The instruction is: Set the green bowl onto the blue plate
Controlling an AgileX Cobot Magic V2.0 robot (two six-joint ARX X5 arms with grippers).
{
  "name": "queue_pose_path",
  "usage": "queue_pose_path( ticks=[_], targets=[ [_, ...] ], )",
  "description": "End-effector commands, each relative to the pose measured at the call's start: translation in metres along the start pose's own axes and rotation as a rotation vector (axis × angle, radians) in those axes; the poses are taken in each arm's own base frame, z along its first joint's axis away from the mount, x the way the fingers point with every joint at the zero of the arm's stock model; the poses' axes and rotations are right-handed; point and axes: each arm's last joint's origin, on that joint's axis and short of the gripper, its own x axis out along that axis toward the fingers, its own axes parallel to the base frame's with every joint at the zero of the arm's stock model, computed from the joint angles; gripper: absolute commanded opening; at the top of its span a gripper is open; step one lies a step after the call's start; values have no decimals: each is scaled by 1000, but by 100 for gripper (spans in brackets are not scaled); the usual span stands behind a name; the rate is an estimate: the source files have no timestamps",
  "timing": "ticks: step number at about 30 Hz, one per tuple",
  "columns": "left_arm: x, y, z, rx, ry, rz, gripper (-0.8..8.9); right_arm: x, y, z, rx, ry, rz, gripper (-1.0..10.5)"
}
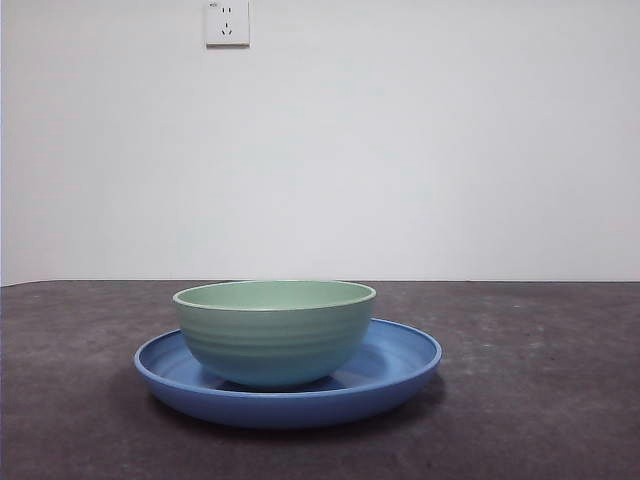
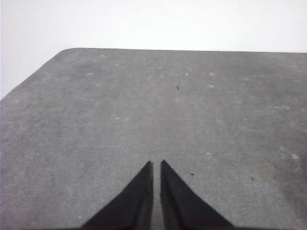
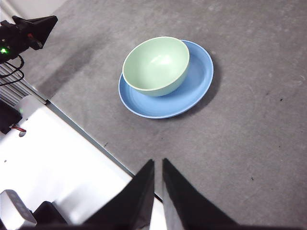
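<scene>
Two task items at centre of the grey worktop (image 1: 560, 400): green bowl (image 1: 274, 332) seated upright inside blue plate (image 1: 400, 362), base resting on the plate's floor. Bowl set off-centre on the plate, nearer one side of the rim in the right wrist view, with a broad crescent of bare blue left on the opposite side. Faint horizontal ridges visible around the bowl's outer wall; thin lighter rim; interior bare, with a soft highlight. Plate flat on the worktop, glossy, sloping rim partly hidden by the bowl, dark shadow beneath its edge.

Neither arm present in the front view; nothing touching bowl or plate.

Right tool (image 3: 158, 163): held high above the worktop's edge, well apart from the plate, both black jaws drawn together with only a thin slit between, gripping nothing. Bowl (image 3: 156, 66) and plate (image 3: 192, 88) seen from above in this view. Black equipment with a green indicator light (image 3: 4, 50) beside the worktop's edge, over a white surface.

Left tool (image 2: 157, 164): poised over bare grey worktop near a rounded corner, jaws likewise together and empty; bowl and plate out of this view.

White wall behind the worktop, with a white wall socket (image 1: 227, 22) high up.
</scene>
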Motion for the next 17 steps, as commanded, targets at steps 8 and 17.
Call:
queue_pose_path(
  ticks=[8,17],
  targets=[
    [2,0,-7,0,25,8,24,4,-7,4,-7,-154,-121,25],
    [2,0,-7,0,25,8,24,57,-57,-17,-186,-628,-388,25]
  ],
)
